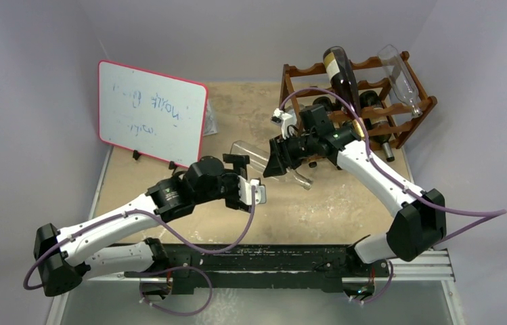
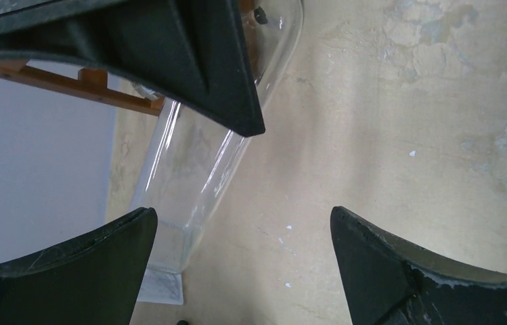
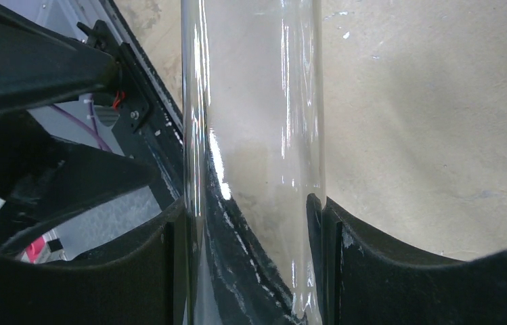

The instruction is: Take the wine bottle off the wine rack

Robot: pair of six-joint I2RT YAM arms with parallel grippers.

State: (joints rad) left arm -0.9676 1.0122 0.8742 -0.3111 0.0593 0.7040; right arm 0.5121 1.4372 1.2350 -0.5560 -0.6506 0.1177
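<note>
The reddish-brown wooden wine rack (image 1: pixel 409 112) stands at the back right. A clear glass wine bottle (image 1: pixel 254 157) is off the rack, lying tilted low over the table in front of it. My right gripper (image 1: pixel 279 161) is shut on it. In the right wrist view the clear bottle (image 3: pixel 254 101) sits between both fingers of my right gripper (image 3: pixel 254 210). My left gripper (image 1: pixel 256 193) is open and empty, just in front of the bottle. In the left wrist view the left gripper (image 2: pixel 242 220) has wide-apart jaws and the bottle (image 2: pixel 189 169) lies beyond them.
A dark bottle (image 1: pixel 342 74) and a second clear bottle (image 1: pixel 399 71) lie on top of the rack, with more dark bottles (image 1: pixel 372 101) inside it. A red-edged whiteboard (image 1: pixel 149 112) stands at the back left. A rack rail (image 2: pixel 68 81) shows in the left wrist view.
</note>
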